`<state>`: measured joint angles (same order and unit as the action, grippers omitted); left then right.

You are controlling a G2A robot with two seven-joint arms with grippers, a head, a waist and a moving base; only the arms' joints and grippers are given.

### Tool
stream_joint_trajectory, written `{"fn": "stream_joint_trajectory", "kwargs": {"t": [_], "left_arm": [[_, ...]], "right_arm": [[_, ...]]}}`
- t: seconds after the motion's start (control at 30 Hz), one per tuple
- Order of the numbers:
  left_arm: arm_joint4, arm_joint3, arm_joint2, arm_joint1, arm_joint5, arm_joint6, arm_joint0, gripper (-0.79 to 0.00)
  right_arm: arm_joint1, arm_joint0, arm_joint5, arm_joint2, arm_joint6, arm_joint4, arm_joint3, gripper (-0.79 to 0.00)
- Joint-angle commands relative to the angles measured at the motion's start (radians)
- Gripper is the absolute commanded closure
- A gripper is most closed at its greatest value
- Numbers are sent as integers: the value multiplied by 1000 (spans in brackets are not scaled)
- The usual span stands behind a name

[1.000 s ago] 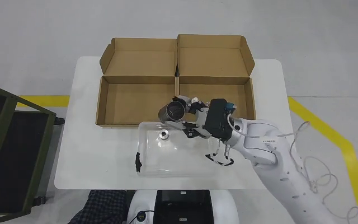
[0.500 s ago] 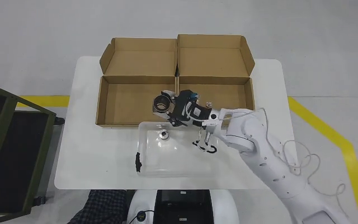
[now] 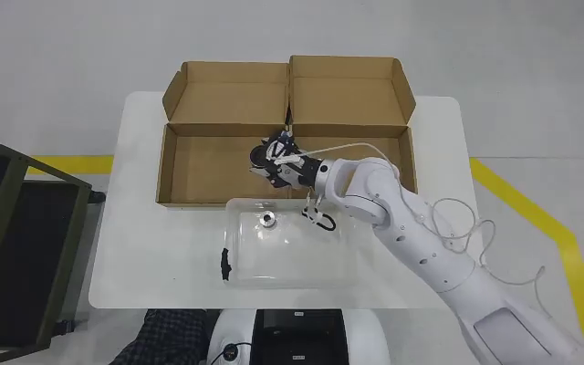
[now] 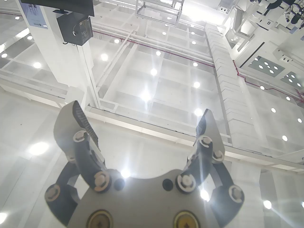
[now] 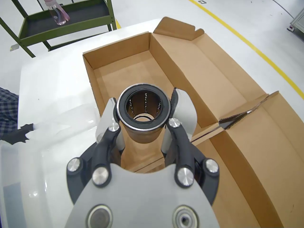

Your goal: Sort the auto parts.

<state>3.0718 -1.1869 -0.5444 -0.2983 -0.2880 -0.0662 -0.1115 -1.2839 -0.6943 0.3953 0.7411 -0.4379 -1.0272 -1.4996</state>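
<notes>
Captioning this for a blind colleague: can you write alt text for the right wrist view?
The right gripper is shut on a hollow metal cylinder with a black end ring, held above an open cardboard box on a white table. A second open box sits right beside the first.

No legible txt or nos.; print on pillar sign [image 4: 34,15] too small to read.
</notes>
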Motion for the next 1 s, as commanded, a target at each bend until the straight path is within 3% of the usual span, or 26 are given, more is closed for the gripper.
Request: {"fn": "stream_joint_trajectory", "kwargs": {"t": [0.0,0.97], "left_arm": [[0,0,0,0,0,0,0,-785],[0,0,0,0,0,0,0,-785]], "right_arm": [[-8,14,-7,-14,-12,-4,22,0],[-134,167,-28,-135,-64,9,329,0]]}}
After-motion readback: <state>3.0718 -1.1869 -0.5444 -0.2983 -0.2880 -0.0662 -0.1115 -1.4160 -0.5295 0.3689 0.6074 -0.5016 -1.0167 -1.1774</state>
